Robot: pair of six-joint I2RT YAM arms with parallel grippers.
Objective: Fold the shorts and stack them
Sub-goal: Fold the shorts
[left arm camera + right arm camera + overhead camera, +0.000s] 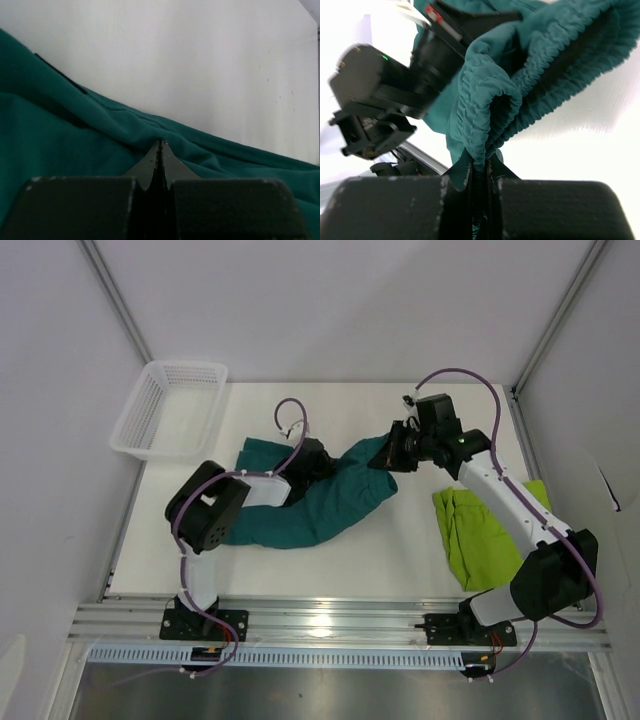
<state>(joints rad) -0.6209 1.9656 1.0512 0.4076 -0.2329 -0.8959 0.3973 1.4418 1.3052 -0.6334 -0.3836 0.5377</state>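
The dark teal shorts (320,505) lie stretched across the middle of the table. My left gripper (310,462) sits over their upper left part. In the left wrist view its jaws are shut (160,143) and sit over a ridge of teal cloth (75,145), with creases running near the tips. My right gripper (397,450) is shut on the right end and holds it off the table. The right wrist view shows the gathered elastic waistband (485,100) clamped between its fingers (480,162). The lime green shorts (478,535) lie bunched at the right, partly under my right arm.
A white mesh basket (168,410) stands at the table's back left corner. White walls close in the table (330,410) on three sides. The left arm's wrist (385,100) shows close by in the right wrist view.
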